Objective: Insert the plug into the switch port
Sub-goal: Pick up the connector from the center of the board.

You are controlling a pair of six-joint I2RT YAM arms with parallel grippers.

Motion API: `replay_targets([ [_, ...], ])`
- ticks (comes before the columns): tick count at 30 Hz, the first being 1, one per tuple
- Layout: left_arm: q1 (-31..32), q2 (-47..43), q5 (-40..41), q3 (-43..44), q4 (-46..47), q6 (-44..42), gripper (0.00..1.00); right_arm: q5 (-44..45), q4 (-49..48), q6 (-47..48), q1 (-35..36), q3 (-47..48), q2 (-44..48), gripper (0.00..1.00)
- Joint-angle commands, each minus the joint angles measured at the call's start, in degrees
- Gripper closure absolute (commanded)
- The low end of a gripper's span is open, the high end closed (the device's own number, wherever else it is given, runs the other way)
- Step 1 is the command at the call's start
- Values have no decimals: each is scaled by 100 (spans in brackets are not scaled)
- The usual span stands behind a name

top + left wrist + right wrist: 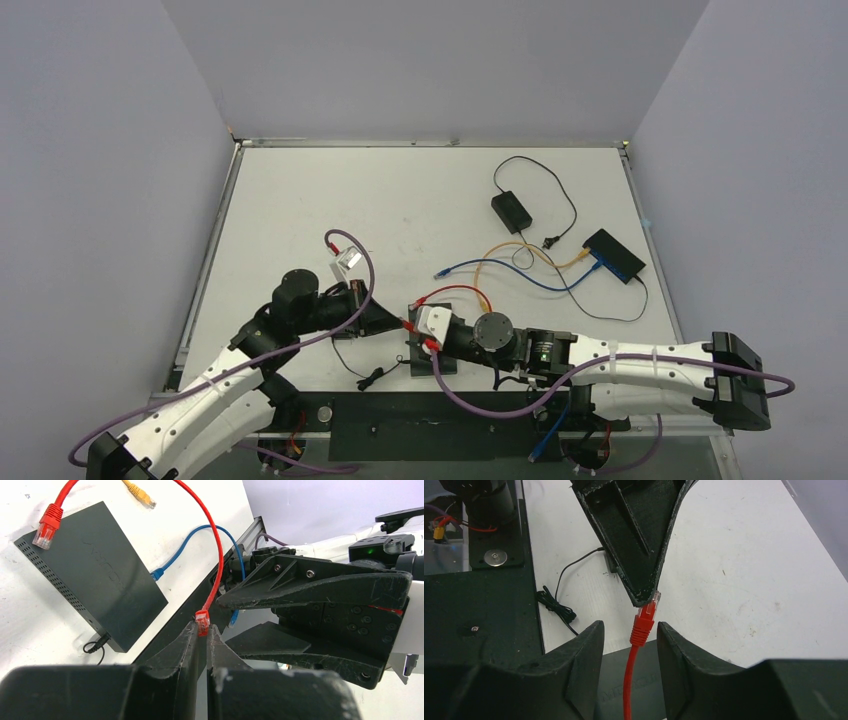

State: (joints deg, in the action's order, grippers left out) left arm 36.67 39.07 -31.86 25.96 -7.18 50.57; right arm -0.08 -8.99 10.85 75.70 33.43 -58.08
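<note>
Top: L end effector and R end effector meet tip to tip near the front edge of the surface, over the switch. The red plug sits btwn them. There is open room behind and to the left. A 2nd switch lies by the right edge, an adapter further back.

L wrist: L end effector is clamped on the plug, held off the surface, and the red cable arcs up from it. The switch lies flat by the surface edge w/ a 2nd plug resting on its top. R end effector stands just beyond, jaws spread.

R wrist: R end effector has its fingers apart, either side of the plug, w/ a gap each side. The plug's clear tip is pinched at the L tip, and the switch is below.
</note>
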Motion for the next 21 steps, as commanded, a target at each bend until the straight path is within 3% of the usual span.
replay_targets([
  [1, -13, 43, -172, 137, 384, -171, 100, -40, -526, -217, -53, -54, -101, 60],
  [12, -15, -92, -217, 218, 343, -166, 100, 547, -828, -431, -64, -258, -142, 62],
  [21, -15, -159, -198, 241, 254, -184, 100, 570, -954, -587, -72, -323, -242, 70],
])
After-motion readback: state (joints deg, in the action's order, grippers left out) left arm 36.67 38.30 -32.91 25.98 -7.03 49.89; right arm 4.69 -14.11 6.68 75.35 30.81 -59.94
